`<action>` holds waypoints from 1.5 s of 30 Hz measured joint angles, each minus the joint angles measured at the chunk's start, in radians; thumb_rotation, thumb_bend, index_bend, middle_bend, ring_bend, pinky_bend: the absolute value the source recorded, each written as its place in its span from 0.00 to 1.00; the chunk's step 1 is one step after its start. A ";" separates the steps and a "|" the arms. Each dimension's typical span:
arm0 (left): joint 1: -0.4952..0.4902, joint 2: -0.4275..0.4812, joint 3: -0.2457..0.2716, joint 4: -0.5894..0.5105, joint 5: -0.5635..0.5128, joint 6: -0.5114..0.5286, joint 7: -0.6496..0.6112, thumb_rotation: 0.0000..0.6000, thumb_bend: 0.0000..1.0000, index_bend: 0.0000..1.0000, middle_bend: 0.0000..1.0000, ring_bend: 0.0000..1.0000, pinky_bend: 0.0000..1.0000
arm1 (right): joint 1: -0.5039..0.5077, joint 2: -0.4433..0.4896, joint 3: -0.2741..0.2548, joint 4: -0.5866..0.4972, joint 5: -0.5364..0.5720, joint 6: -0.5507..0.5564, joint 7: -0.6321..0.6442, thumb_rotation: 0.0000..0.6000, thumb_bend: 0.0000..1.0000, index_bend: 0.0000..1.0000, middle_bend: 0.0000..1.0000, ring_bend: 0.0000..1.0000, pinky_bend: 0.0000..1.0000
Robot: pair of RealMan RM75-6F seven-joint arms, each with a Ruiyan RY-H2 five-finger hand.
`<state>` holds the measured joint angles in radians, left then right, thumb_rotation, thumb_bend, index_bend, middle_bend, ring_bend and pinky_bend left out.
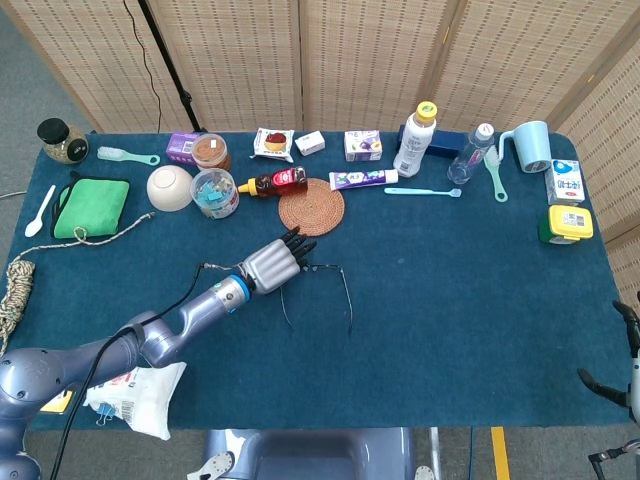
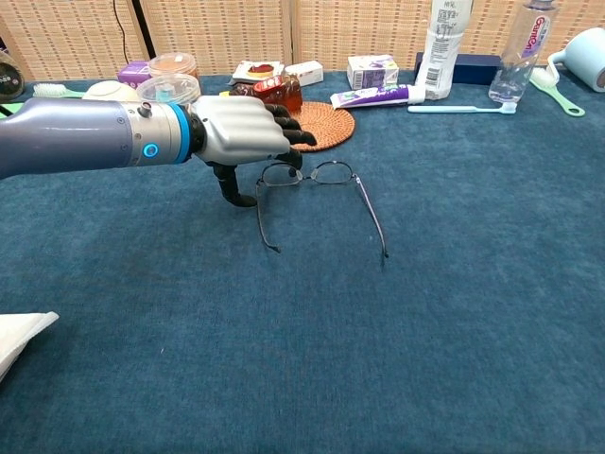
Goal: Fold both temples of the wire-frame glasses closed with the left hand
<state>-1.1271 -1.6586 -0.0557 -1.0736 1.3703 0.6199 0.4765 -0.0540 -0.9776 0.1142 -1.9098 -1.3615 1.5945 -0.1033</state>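
Observation:
The wire-frame glasses (image 1: 322,270) lie on the blue tablecloth, lenses toward the back and both temples splayed open toward the front. In the chest view the glasses (image 2: 321,173) show their temple tips resting on the cloth. My left hand (image 1: 272,266) hovers low over the left lens, palm down. Its dark fingertips (image 2: 293,142) touch the frame's left end and the thumb (image 2: 230,192) curls down to the cloth beside the hinge. It holds the frame's left end loosely between fingertips and thumb. My right hand (image 1: 625,380) shows only partly at the lower right edge, off the table, fingers apart.
A round woven coaster (image 1: 311,206) and a small red sauce bottle (image 1: 277,182) lie just behind the glasses. Boxes, bottles, a toothpaste tube (image 1: 362,178) and a toothbrush (image 1: 422,191) line the back. A white bag (image 1: 135,395) sits front left.

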 measured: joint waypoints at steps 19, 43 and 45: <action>0.013 0.008 0.015 0.004 0.016 0.016 -0.024 0.79 0.37 0.37 0.00 0.00 0.00 | -0.002 0.001 -0.001 -0.003 -0.004 0.002 0.003 1.00 0.00 0.14 0.00 0.00 0.00; 0.042 0.045 0.024 -0.053 0.027 0.048 -0.031 0.84 0.38 0.14 0.00 0.00 0.00 | -0.008 0.001 -0.003 -0.003 -0.022 0.015 0.016 1.00 0.00 0.15 0.00 0.00 0.00; 0.044 0.054 0.024 -0.068 0.024 0.048 -0.029 0.84 0.38 0.11 0.00 0.00 0.00 | -0.008 0.001 -0.003 -0.003 -0.024 0.015 0.017 1.00 0.00 0.15 0.00 0.00 0.00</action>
<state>-1.0827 -1.6046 -0.0319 -1.1419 1.3941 0.6680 0.4470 -0.0622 -0.9769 0.1110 -1.9125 -1.3855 1.6095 -0.0868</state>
